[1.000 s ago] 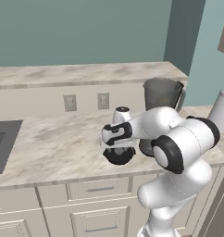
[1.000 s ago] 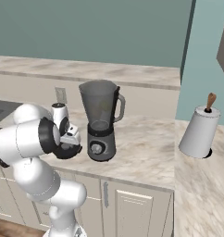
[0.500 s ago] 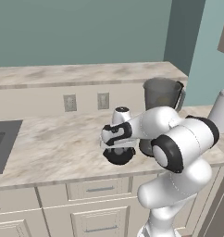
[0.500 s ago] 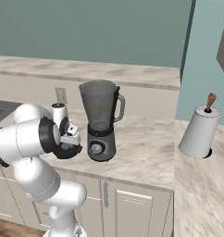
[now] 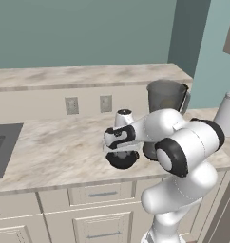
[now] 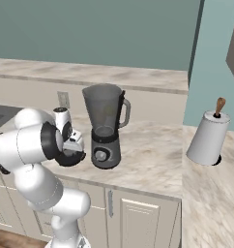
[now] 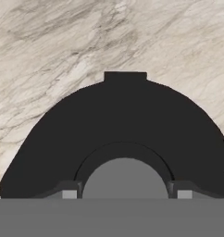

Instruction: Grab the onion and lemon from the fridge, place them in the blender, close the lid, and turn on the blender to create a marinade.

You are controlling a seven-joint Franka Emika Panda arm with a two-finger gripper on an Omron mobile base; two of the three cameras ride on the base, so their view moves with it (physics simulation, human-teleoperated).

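Observation:
The black round lid [image 7: 123, 125] lies flat on the marble counter [image 5: 60, 147], left of the blender [image 6: 105, 121]. My gripper [image 7: 124, 194] points straight down onto it, one fingertip on each side of the grey centre knob [image 7: 125, 178]. I cannot tell whether the fingertips [image 7: 70, 193] press on the knob. From the base views the hand [image 5: 120, 142] hovers low over the lid [image 5: 121, 160], the lid [image 6: 70, 157] showing just under the wrist. The blender's jar [image 5: 167, 97] stands uncovered. The onion, the lemon and the fridge are out of view.
A white tapered pot with a wooden handle [image 6: 208, 138] stands on the counter to the right. Two wall outlets [image 5: 71, 105] sit on the backsplash. A dark inset [image 5: 3, 147] lies at the counter's left end. The counter's front edge [image 5: 64, 182] runs just below the lid.

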